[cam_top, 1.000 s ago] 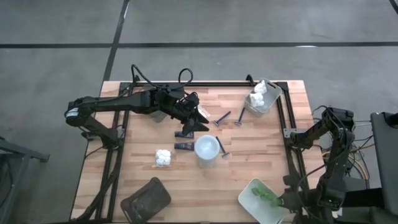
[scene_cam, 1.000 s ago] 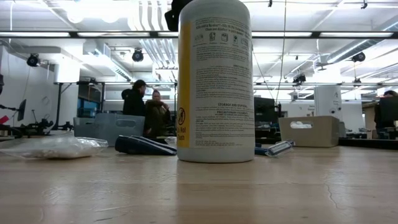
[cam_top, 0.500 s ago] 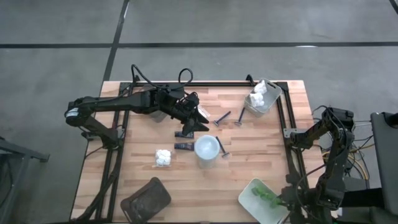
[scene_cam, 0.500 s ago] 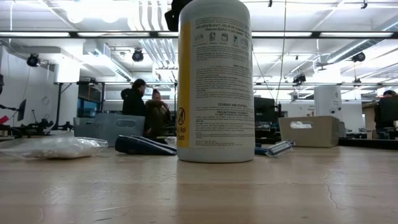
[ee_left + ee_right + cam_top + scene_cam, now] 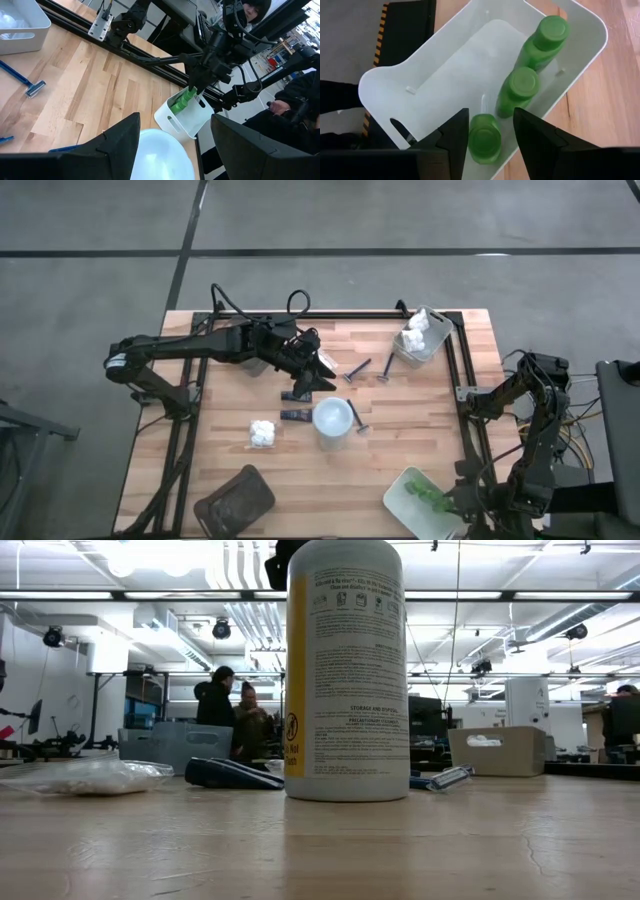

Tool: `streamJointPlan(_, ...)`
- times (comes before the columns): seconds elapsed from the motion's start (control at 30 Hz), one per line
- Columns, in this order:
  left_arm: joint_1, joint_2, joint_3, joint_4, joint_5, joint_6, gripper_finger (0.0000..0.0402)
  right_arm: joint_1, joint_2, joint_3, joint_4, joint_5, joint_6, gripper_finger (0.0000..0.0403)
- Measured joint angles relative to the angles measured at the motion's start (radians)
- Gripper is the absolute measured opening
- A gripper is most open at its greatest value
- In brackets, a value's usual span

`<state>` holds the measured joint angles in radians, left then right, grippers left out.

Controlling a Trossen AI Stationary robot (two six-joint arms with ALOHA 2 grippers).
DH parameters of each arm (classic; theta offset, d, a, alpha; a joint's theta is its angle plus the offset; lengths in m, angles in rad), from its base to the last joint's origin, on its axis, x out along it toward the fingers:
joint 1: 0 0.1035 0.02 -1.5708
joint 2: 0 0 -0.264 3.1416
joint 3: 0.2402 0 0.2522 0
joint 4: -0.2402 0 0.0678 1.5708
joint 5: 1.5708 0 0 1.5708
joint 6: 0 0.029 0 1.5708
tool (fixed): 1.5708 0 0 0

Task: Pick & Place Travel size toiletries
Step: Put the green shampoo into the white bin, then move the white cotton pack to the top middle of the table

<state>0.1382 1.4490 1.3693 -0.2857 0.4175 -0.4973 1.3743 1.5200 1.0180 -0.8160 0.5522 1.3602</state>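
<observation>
My left gripper (image 5: 322, 380) (image 5: 175, 120) hangs open over the table's middle, just far of the yellow, white-capped bottle (image 5: 332, 418) (image 5: 345, 670), which stands upright on its base. Two dark tubes (image 5: 300, 394) (image 5: 293, 416), three razors (image 5: 357, 369) (image 5: 385, 368) (image 5: 358, 420) and a white packet (image 5: 263, 433) lie flat on the wood. My right gripper (image 5: 447, 502) (image 5: 490, 112) is open above the near-right white tray (image 5: 405, 492), its fingers on either side of one of three green bottles (image 5: 484, 137) standing in that tray. My right gripper comes from above with its open fingers on either side of the green bottle's cap (image 5: 484, 131), which stands in the tray. Whether a finger touches the cap cannot be told.
A white tray (image 5: 432, 352) at the far right holds white packets. A dark tray (image 5: 235, 496) sits at the near left edge. Black rails run along the table's left and right sides. In the low view, people stand in the room beyond the table.
</observation>
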Motion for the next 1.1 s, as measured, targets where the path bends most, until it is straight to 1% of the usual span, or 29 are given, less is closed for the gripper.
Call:
streamJointPlan(0.2, 0.0, 0.0, 0.0, 0.0, 0.0, 0.0, 0.0248, 0.0, 0.0, 0.016, 0.0, -0.007, -0.008, 0.0178)
streamJointPlan(0.53, 0.0, 0.0, 0.0, 0.0, 0.0, 0.0, 0.0248, 0.0, -0.002, 0.094, -0.025, -0.027, -0.137, 0.0215)
streamJointPlan(0.73, 0.0, 0.0, 0.0, 0.0, 0.0, 0.0, 0.0248, -0.011, -0.006, 0.128, -0.023, -0.03, -0.265, 0.0233)
streamJointPlan(0.83, 0.0, 0.0, 0.0, 0.0, 0.0, 0.0, 0.0248, -0.033, -0.021, 0.14, -0.01, -0.037, -0.361, 0.0241)
streamJointPlan(1.0, 0.0, 0.0, 0.0, 0.0, 0.0, 0.0, 0.0248, -0.1, -0.089, 0.138, 0.05, -0.096, -0.526, 0.025)
streamJointPlan(1.1, 0.0, 0.0, 0.0, 0.001, 0.0, 0.0, 0.0248, -0.143, -0.137, 0.134, 0.073, -0.108, -0.6, 0.0251)
